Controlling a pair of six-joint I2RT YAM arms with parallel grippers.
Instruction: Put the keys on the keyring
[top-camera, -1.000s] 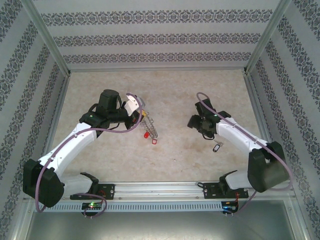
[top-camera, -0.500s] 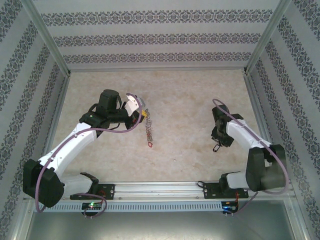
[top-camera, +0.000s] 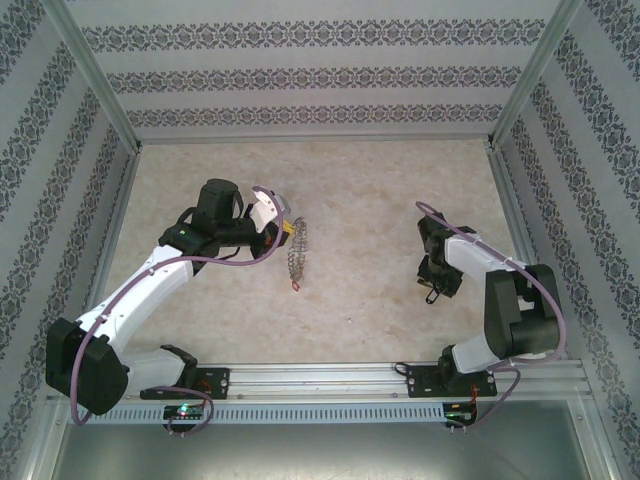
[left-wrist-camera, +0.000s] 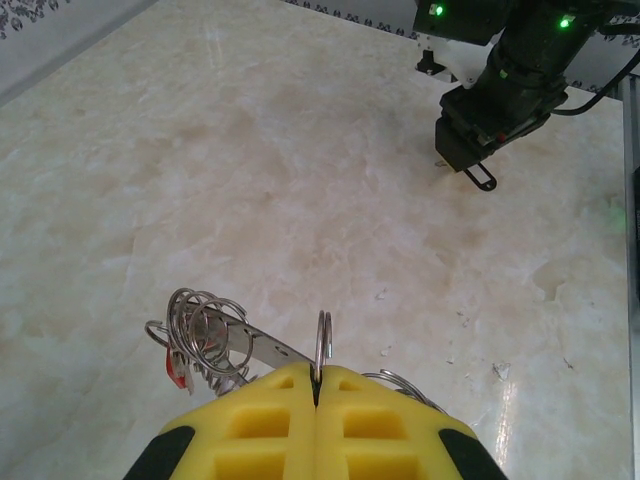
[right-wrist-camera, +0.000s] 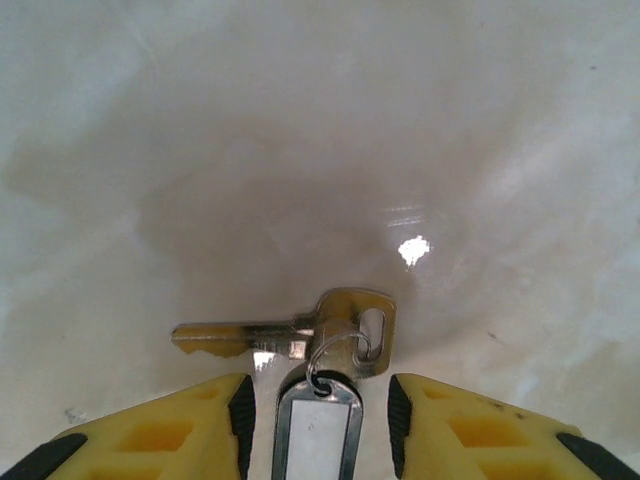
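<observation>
- While the table (top-camera: 350, 190) is a pale beige slab with a marbled look, the walls (top-camera: 320, 75) round it carry bands of dark floral pattern, and bare metal posts stand at the corners.
- The left gripper (left-wrist-camera: 316, 378) has its yellow fingers pressed together, clamped on one thin wire loop of the keyring (left-wrist-camera: 205, 330), which sticks up between the tips.
- The other silvery coils bunch just beyond and to one side of those tips, with a red tag (left-wrist-camera: 178, 368) among them.
- From above, the keyring (top-camera: 296, 252) trails from the left gripper (top-camera: 280, 228) toward the near edge.
- The right gripper (right-wrist-camera: 318, 400) sits low over the table with its jaws apart.
- A brass key (right-wrist-camera: 290, 335) lies flat just beyond the tips, and its white tag (right-wrist-camera: 315, 435) lies in the gap between the fingers.
</observation>
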